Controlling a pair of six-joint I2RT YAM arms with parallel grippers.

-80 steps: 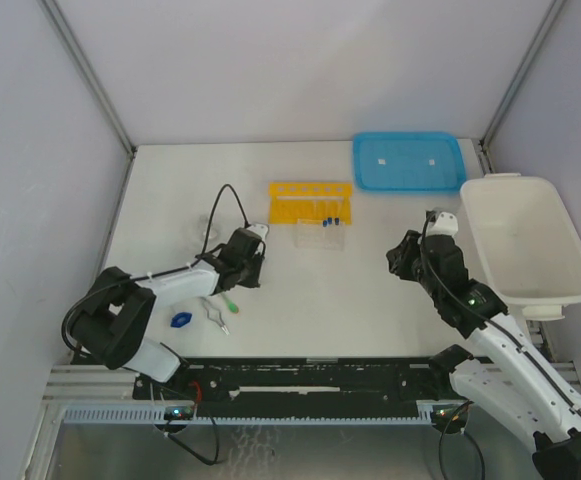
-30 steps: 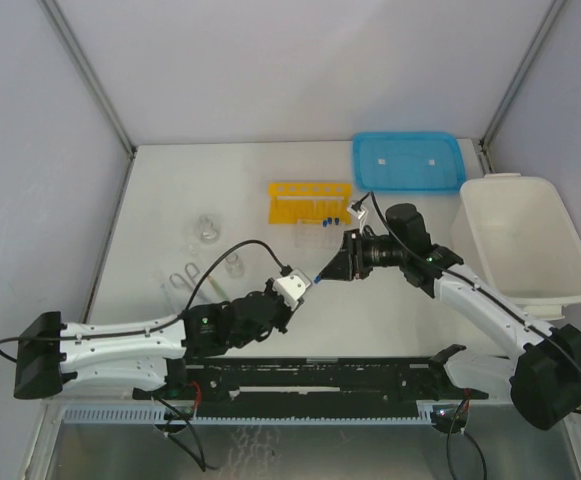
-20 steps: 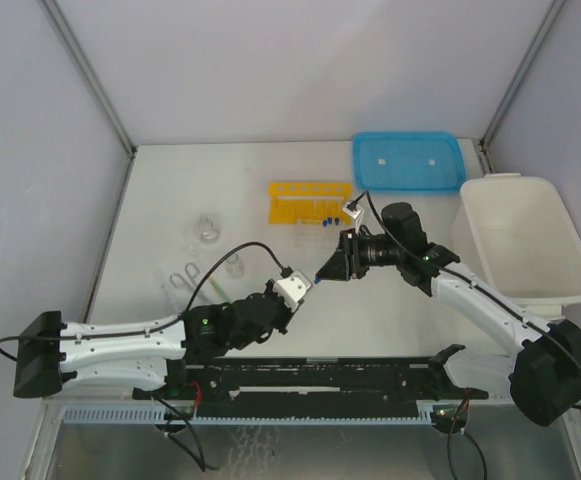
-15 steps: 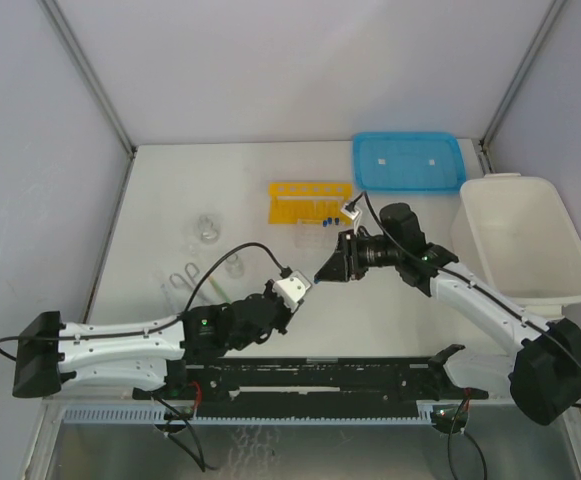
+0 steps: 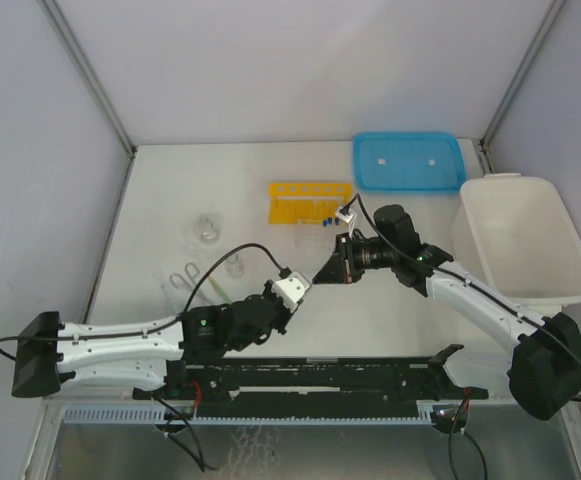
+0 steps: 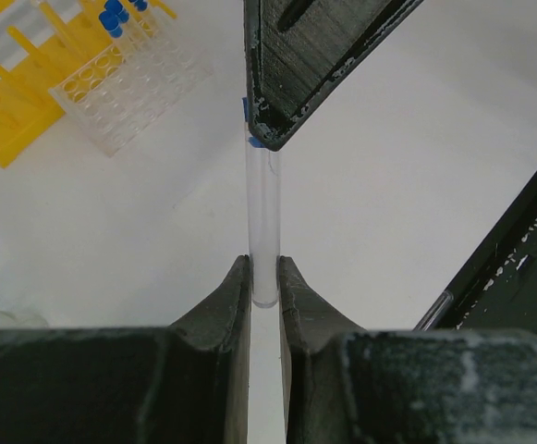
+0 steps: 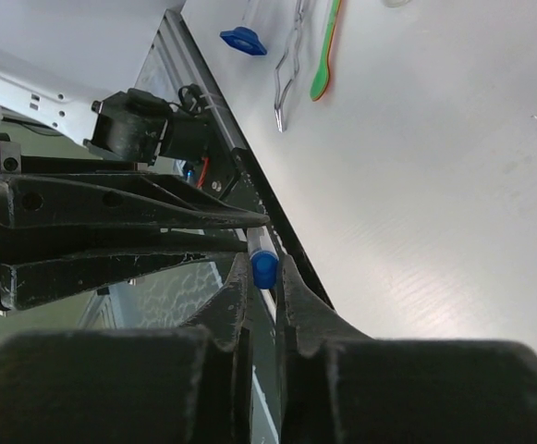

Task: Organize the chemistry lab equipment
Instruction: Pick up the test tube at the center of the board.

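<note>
A small clear blue-capped tube (image 6: 264, 213) hangs in the air between both grippers at mid-table. My left gripper (image 6: 264, 279) is shut on its clear bottom end. My right gripper (image 7: 263, 275) is shut on its blue cap (image 7: 263, 266). In the top view the left gripper (image 5: 307, 281) and the right gripper (image 5: 327, 270) meet tip to tip. The yellow tube rack (image 5: 308, 200) stands behind them, with a clear rack (image 5: 320, 233) holding blue-capped tubes in front of it. Glass vessels (image 5: 206, 228) and thin metal tongs (image 5: 183, 279) lie at the left. The green-tipped stick (image 7: 325, 57) lies beside metal tongs (image 7: 291, 57).
The big white tub (image 5: 492, 186) stands at the right edge. The blue lid (image 5: 408, 160) lies at the back right. A small blue piece (image 7: 243, 39) lies near the tongs. The black front rail (image 5: 320, 372) runs along the near edge.
Over the last second my right gripper has edged slightly left and up at the tube's cap. The left arm has barely moved. Earlier both arms were apart, with only the left gripper low.
</note>
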